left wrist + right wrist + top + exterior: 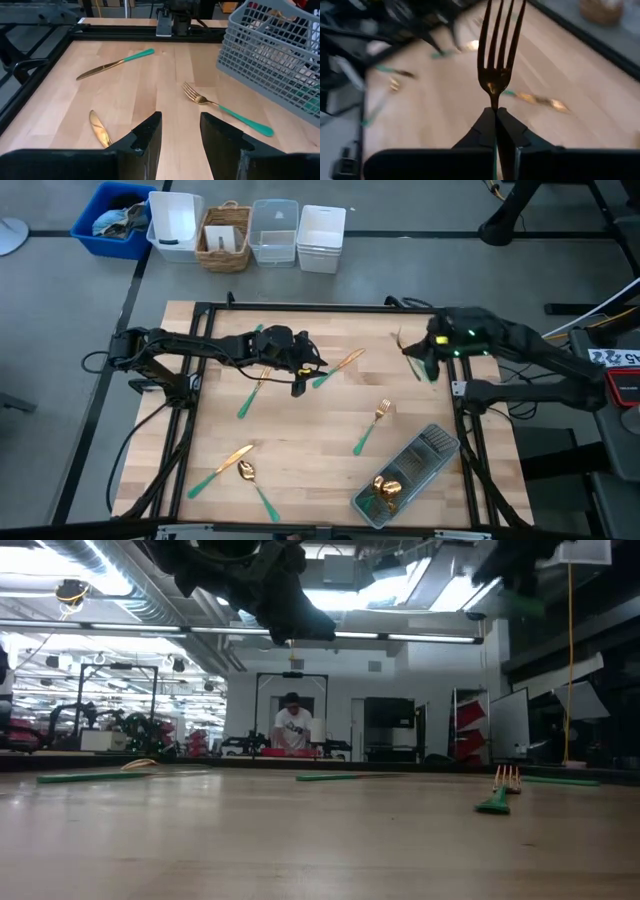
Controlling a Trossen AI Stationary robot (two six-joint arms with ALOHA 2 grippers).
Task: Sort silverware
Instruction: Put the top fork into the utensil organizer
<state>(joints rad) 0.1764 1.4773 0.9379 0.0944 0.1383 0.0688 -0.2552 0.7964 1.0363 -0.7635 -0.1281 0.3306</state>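
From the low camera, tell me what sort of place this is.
Probably a robotics lab or workshop: exposed ceiling ducts, more equipment benches behind the table, and a person working at a far station.

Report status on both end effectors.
Right end effector shut on fork, lifted. Left end effector open, empty, above table centre. Loose silverware scattered; nothing blocking.

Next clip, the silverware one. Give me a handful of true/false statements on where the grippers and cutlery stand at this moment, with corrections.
1. The right gripper is shut on a gold-headed fork with a teal handle. True.
2. The left gripper is holding a knife. False: its fingers are open and empty above the wooden table.
3. The grey slotted plastic tray already holds some gold-headed cutlery. True.
4. The tray sits at the table's far left corner. False: it lies near the front right corner.
5. Another teal-handled fork lies loose on the table. True.
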